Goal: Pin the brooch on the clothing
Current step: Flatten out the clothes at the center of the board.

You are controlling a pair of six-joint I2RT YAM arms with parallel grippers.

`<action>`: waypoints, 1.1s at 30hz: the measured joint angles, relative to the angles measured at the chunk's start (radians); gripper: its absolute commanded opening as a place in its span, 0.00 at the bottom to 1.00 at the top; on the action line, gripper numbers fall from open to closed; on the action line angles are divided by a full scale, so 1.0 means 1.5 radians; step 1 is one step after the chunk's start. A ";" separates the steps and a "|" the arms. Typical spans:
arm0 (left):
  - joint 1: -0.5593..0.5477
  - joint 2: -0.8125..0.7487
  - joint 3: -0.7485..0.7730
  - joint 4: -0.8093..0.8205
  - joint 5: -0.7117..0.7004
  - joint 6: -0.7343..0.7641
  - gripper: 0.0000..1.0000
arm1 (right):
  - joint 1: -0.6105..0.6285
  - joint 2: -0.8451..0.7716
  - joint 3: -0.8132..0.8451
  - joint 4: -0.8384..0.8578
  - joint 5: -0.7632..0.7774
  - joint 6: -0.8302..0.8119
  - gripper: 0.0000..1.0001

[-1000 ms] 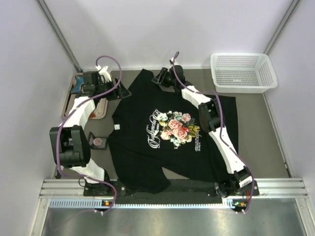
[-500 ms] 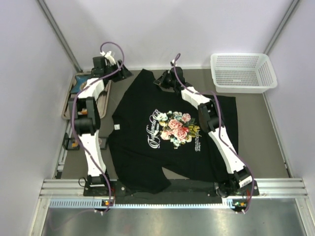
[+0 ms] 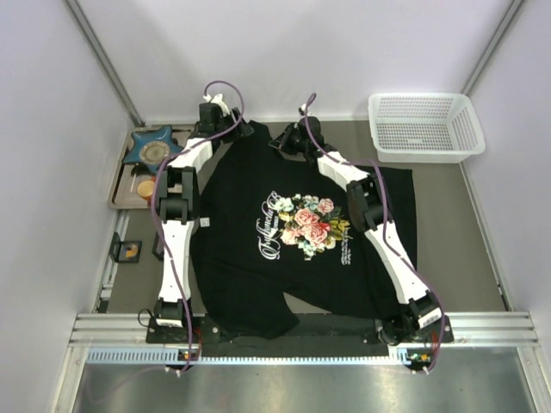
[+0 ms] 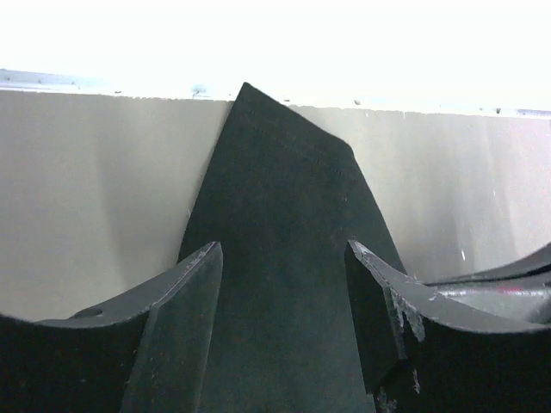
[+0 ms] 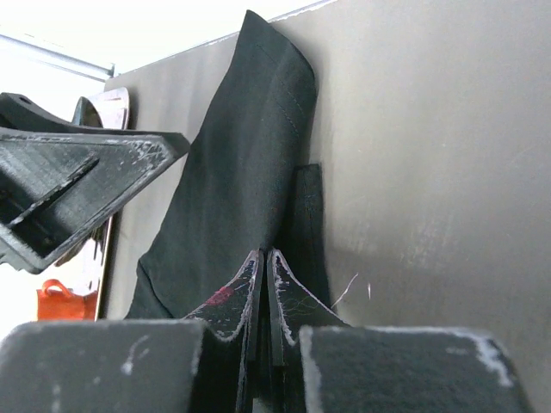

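Observation:
The black T-shirt with the rose print lies flat in the middle of the table. My left gripper is at the end of its far sleeve, open, its jaws astride a pointed corner of black cloth without closing on it. My right gripper is at the far sleeve, shut on a fold of the shirt, its fingertips pressed together. The left gripper's finger shows in the right wrist view. The brooch does not show in any view.
A white mesh basket stands at the back right. A tray at the back left holds a blue star-shaped dish and a small orange piece. The left arm runs along the shirt's left side.
My left arm swung from the tray at the far left over to the end of the shirt's far sleeve. The right gripper stayed at the far sleeve. The shirt has not shifted.

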 measured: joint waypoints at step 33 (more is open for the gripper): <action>-0.092 0.136 0.233 -0.105 -0.241 0.208 0.00 | -0.001 0.000 0.000 0.001 -0.030 0.011 0.00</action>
